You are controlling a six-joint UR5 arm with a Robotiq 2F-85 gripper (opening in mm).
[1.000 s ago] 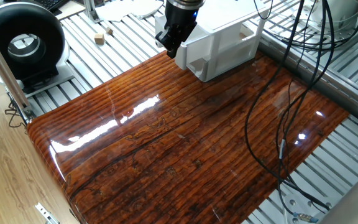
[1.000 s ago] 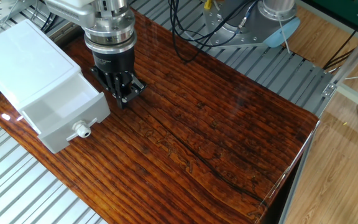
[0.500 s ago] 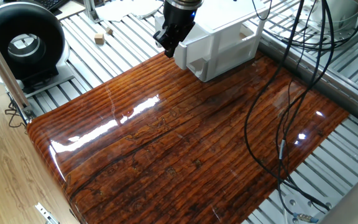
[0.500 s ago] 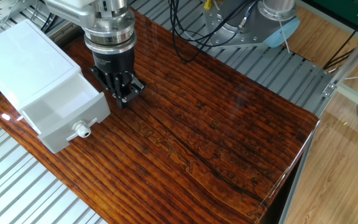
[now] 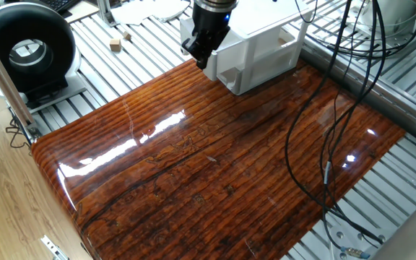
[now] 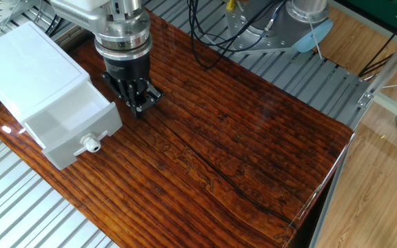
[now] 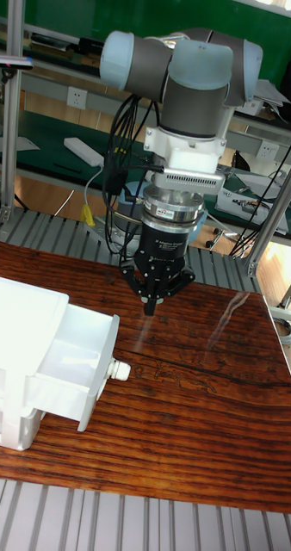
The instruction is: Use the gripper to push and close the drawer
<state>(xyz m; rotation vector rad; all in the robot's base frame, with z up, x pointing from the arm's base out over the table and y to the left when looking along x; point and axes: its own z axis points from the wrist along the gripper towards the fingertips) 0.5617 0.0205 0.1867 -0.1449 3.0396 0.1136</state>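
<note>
In one fixed view the claw (image 5: 202, 61) hung at the far edge of the glossy wooden table (image 5: 215, 173), its black fingers drawn together to a narrow point and holding nothing, just beside the left corner of the drawer (image 5: 255, 61). The drawer stood partly pulled out of the white cabinet (image 5: 266, 22) at the top of the picture, and from this angle I could not tell whether the claw touched it. A black round fan (image 5: 24, 50) sat off the table to the left, a small wooden block (image 5: 115, 44) lay on the metal slats behind it, and black cables (image 5: 323, 144) hung over the right side of the table. In the other fixed view the claw (image 6: 139, 104) pointed down with its tips close above the wood, near the right side of the drawer (image 6: 71, 134) and apart from it; the drawer's flat front panel carried a small white knob (image 6: 89, 143) and stood out from the cabinet (image 6: 26, 62). In the tall fixed view the claw (image 7: 151, 303) hung under the grey arm (image 7: 184, 77), its fingers nearly closed, above the table (image 7: 188, 405) and to the right of the open drawer (image 7: 81, 366), with a clear gap between them; the knob (image 7: 119, 369) faced toward the claw's side.
</note>
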